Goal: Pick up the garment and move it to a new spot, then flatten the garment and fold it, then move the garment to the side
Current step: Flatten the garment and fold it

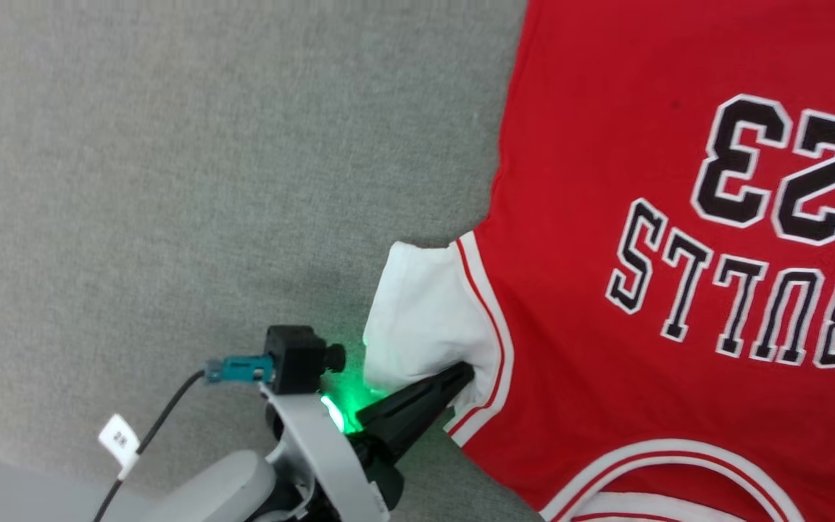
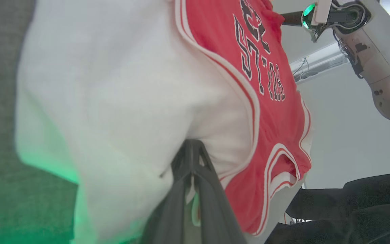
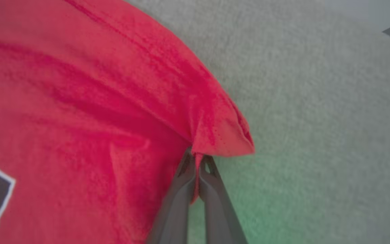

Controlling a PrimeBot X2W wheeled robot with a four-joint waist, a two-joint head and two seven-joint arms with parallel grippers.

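where the left gripper [image 1: 464, 373] comes in from 6 o'clock of the head view, its two dark fingers are pressed together on the white sleeve [image 1: 425, 319] of the garment [image 1: 606, 145], pinching the cloth just beside the striped armhole trim. the garment lies on the grey cloth surface [image 1: 171, 181] and takes up the head view from 12 round to 5 o'clock, running off the top and right borders. its lettering and number read upside down. its long red side edge drops from 12 o'clock towards the centre, where the sleeve bulges out towards 9 o'clock. the curved neck trim sits at 5 o'clock. from 7 to 12 o'clock the grey surface is bare, the widest open room beside the garment.

in the right wrist view the right gripper [image 3: 198, 159] rises from 6 o'clock with its fingers closed tight on a red corner of the garment. the corner's folded hem pokes out towards 3 o'clock. bare grey surface spreads from 12 to 5 o'clock beyond that edge.

in the left wrist view the right arm [image 2: 377, 57] shows at 2 o'clock, past the far edge of the red cloth.
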